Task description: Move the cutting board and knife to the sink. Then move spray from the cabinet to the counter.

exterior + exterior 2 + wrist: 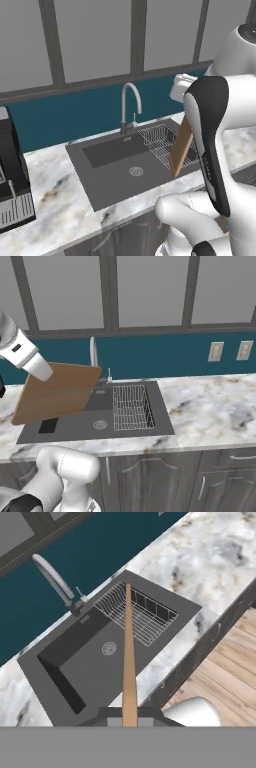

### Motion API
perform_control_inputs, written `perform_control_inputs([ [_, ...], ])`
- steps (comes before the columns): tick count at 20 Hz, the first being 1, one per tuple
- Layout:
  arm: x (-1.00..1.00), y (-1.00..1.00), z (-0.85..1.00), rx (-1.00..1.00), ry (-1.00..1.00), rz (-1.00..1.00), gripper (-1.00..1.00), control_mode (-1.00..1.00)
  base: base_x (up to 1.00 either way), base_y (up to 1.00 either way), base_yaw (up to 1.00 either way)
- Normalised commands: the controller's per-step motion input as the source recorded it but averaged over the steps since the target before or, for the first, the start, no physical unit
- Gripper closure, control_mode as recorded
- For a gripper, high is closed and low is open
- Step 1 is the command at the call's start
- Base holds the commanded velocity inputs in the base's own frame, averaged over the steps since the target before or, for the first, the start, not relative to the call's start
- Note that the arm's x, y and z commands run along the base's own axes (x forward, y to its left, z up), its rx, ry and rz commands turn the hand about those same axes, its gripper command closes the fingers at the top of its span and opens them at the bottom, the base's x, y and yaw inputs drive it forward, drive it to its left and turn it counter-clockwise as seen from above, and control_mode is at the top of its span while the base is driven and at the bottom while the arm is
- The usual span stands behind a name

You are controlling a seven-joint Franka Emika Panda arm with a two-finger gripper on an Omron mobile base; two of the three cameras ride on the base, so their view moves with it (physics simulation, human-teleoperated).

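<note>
Pinching the cutting board [129, 662] by its edge, the claw [129, 718] has its jaws pressed tight on the thin wood and carries it lifted over the sink [90, 674]. Beyond the claw, the board hangs edge-on above the basin and the wire rack [137, 614]. Farther off stands the faucet [54, 579]; marble counter [210, 557] surrounds the sink.
</note>
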Motion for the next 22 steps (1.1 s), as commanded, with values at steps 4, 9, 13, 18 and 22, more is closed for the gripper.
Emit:
perform_control_inputs([
  [4,0.0,0.0,0.0,0.0,0.0,0.0,1.0,1.0,0.6,0.68,-0.03],
  [9,0.0,0.0,0.0,0.0,0.0,0.0,1.0,1.0,0.36,0.51,-0.06],
  [13,0.17,0.24,-0.04,0.0,0.0,-0.08,1.0,-1.0,0.0,0.0,0.0],
  [18,0.04,0.46,-0.58,0.12,0.1,-0.04,1.0,-1.0,0.0,0.0,0.0],
  [22,0.0,0.49,-0.3,0.41,0.08,0.0,1.0,-1.0,0.0,0.0,0.0],
])
